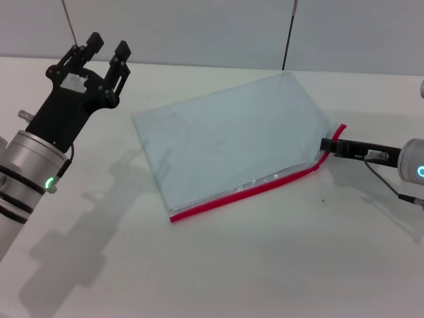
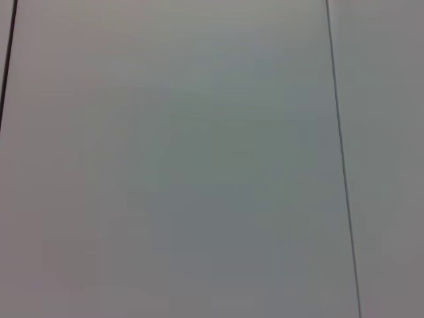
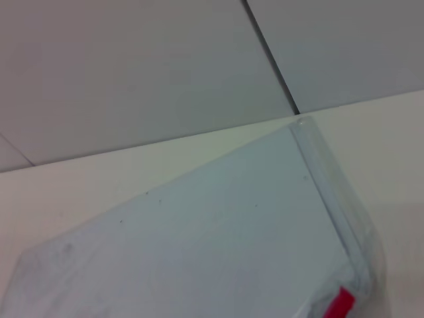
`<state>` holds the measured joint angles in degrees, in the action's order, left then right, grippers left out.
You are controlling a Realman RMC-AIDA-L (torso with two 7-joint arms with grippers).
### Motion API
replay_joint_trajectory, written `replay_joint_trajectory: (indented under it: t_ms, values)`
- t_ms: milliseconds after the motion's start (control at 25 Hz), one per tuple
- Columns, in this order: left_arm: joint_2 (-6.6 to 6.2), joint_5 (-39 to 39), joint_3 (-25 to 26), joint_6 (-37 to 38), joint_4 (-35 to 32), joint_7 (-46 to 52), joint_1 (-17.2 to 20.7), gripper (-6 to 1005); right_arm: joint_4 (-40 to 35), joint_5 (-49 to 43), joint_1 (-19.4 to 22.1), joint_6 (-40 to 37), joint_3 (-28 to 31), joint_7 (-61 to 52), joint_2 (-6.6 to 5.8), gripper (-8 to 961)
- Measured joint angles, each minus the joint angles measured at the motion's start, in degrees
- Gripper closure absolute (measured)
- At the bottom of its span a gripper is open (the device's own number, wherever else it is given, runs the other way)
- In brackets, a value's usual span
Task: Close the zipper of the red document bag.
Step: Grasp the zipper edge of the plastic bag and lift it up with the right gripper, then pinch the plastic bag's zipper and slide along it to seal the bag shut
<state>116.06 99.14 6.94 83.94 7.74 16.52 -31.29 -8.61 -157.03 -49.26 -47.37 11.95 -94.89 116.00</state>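
Note:
The red document bag lies flat in the middle of the white table, a translucent pale blue-grey pouch. Its zipper is the red strip along the near long edge, and that strip bends upward at the bag's right corner. At that corner my right gripper reaches in low from the right, closing on the zipper's end. My left gripper hangs raised above the table to the left of the bag, open and holding nothing. In the right wrist view the bag fills the lower part, with a bit of the red zipper at the edge.
The white table stretches wide in front of the bag. A pale panelled wall stands behind it. The left wrist view holds only the wall panel.

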Motion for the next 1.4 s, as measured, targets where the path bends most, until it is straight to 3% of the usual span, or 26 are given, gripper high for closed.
replay_joint_trajectory:
  t_ms: [320, 400, 680, 1000, 1400]
  values:
    - [0.04, 0.0, 0.0, -0.4, 0.1, 0.0, 0.0, 517, 0.1, 0.1, 0.0, -0.2, 0.0, 1.5, 0.01, 921]
    - [0.04, 0.0, 0.0, -0.4, 0.1, -0.1, 0.0, 517, 0.2, 0.1, 0.0, -0.4, 0.0, 1.9, 0.01, 941]
    - [0.04, 2.0, 0.0, -1.6, 0.0, -0.2, -0.5, 517, 1.6, 0.4, 0.0, -2.4, 0.6, 4.1, 0.02, 941]
    - [0.04, 12.2, 0.0, -9.0, -0.1, -0.9, -4.0, 517, 1.6, 4.0, 0.0, -8.3, 0.7, 6.5, 0.02, 940]
    - [0.3, 23.2, 0.0, -18.4, 2.5, -6.7, -7.7, 517, 2.5, 5.0, -1.2, -10.1, 0.7, 7.3, 0.01, 941]
